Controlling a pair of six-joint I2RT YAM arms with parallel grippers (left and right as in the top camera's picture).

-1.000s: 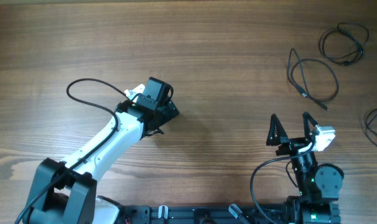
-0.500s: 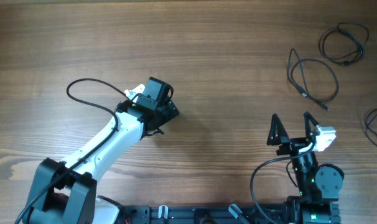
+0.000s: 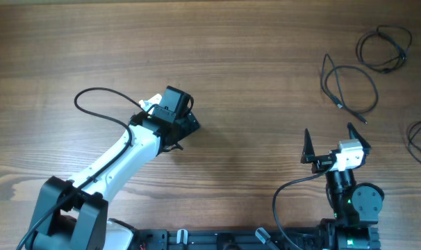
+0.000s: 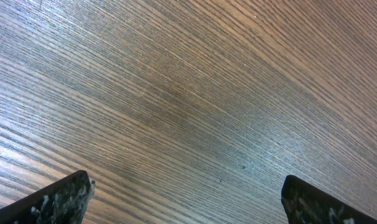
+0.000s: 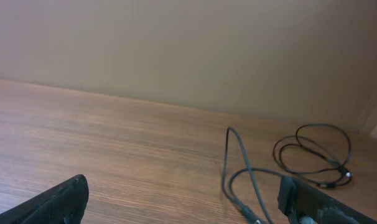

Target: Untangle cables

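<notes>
Overhead view of a wooden worktop (image 3: pixel 252 62), with both arms mounted at its near edge.

The left arm (image 3: pixel 127 156), white with black joints, reaches diagonally towards the middle of the worktop. A thick black lead (image 3: pixel 92 104) arcs from its wrist out to the left. The left jaws point straight down at bare wood. Through the left wrist camera I see only their two dark fingertips (image 4: pixel 58 199), one in each lower corner and spread wide apart. There is nothing between them but wood grain.

The right arm (image 3: pixel 349 198) sits folded close to its base at the lower right. The right jaws are also spread wide and hold nothing; their two black points angle away from me.

The cables (image 3: pixel 349 87) all lie at the far right of the worktop, well apart from the left arm and beyond the right jaws. They are three separate thin black loops, none touching another (as far as I can tell from above). The upper loop (image 3: pixel 384 50) lies near the top right corner. The middle loop (image 3: pixel 374 90) lies just below and left of it. The third loop (image 3: pixel 420 139) is cut off by the right edge.

The right wrist camera looks low across the wood towards a plain beige wall (image 5: pixel 176 43). Two of the thin loops lie ahead and to the right.
</notes>
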